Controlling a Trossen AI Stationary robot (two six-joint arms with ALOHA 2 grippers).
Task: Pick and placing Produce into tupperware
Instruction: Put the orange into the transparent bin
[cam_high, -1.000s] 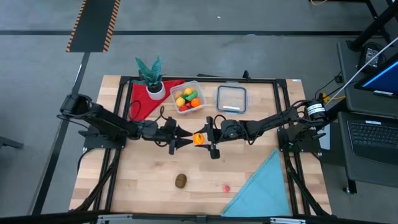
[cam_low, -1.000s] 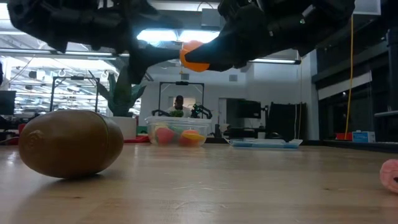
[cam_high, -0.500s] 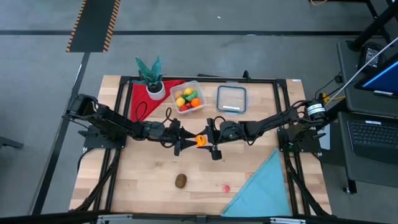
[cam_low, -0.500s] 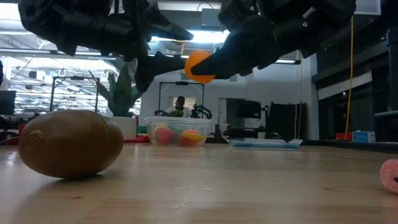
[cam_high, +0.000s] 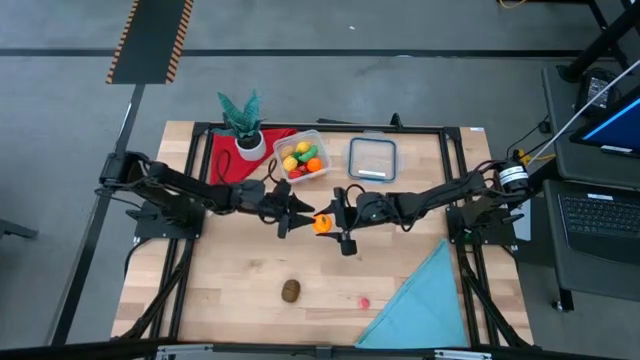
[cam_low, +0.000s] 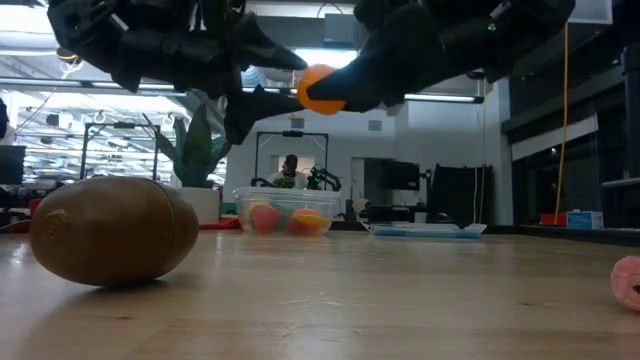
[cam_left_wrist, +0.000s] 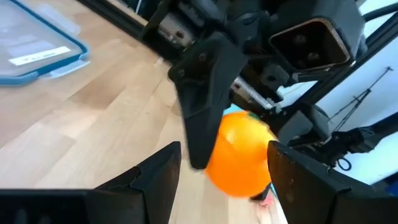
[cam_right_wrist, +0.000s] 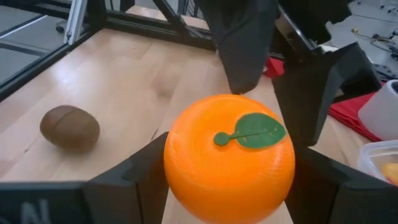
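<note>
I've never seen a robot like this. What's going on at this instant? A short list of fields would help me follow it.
Held item: orange, up in the air above the table
Holder: right end effector, shut on the orange
Other arm: left end effector, open, its tips right beside the orange
Container: tupperware at the far side, already holding several produce pieces
Loose on table: brown kiwi, small pink piece
Also there: lid, potted plant, blue cloth, red cloth

Bright orange fruit (cam_right_wrist: 229, 162) (green leaf on top), brown kiwi (cam_right_wrist: 69, 127)
</note>
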